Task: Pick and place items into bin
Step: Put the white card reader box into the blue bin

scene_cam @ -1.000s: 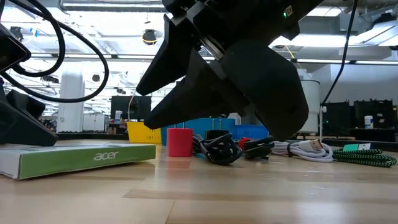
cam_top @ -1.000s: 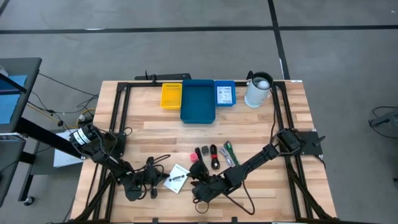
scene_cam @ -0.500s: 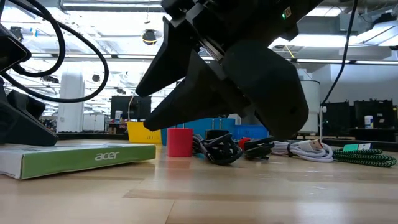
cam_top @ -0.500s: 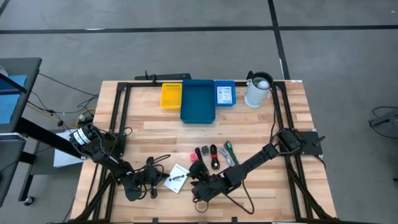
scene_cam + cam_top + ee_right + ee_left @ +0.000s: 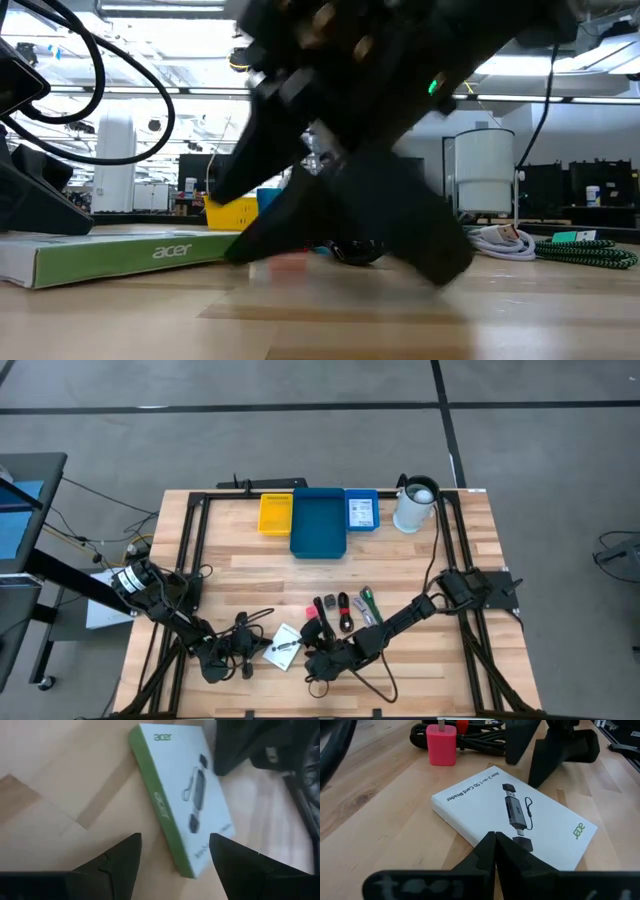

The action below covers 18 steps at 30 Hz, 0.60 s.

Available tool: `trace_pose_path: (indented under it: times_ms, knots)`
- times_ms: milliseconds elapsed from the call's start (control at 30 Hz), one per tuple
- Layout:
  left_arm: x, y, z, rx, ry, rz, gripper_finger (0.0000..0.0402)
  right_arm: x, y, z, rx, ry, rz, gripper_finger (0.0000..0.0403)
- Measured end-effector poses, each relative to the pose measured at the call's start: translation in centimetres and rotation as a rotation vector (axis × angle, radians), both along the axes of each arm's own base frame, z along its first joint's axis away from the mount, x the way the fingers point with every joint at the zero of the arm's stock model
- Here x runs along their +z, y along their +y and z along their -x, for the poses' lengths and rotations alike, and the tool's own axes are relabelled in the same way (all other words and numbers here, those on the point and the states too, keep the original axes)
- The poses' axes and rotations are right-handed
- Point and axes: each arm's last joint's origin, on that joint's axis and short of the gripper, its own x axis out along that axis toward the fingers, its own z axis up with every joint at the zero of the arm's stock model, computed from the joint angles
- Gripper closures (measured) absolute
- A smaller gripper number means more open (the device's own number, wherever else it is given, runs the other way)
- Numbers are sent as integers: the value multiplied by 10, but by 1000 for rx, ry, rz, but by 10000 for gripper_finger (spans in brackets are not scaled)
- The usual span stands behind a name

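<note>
We see the packet (image 5: 285, 645) lying at the table's (image 5: 250, 570) near edge, between both grippers. Behind it sit the cables (image 5: 335, 612), and the bin (image 5: 318, 522) stands at the far edge.

The wooden table (image 5: 250, 575) carries a blue bin (image 5: 318, 521) flanked by a yellow tray (image 5: 275, 513) and small blue box (image 5: 361, 511), a white jug (image 5: 414, 506), a white printed packet (image 5: 285, 646), a pink-red cube (image 5: 312, 612) and coiled cables (image 5: 335, 610).
</note>
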Motion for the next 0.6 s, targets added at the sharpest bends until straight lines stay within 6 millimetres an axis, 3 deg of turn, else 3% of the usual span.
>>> trace_pose_path:
  times_ms: [600]
  knots:
    - [-2,2,1,12,15,-7,402,-3,1,-11,10,-1,52,170]
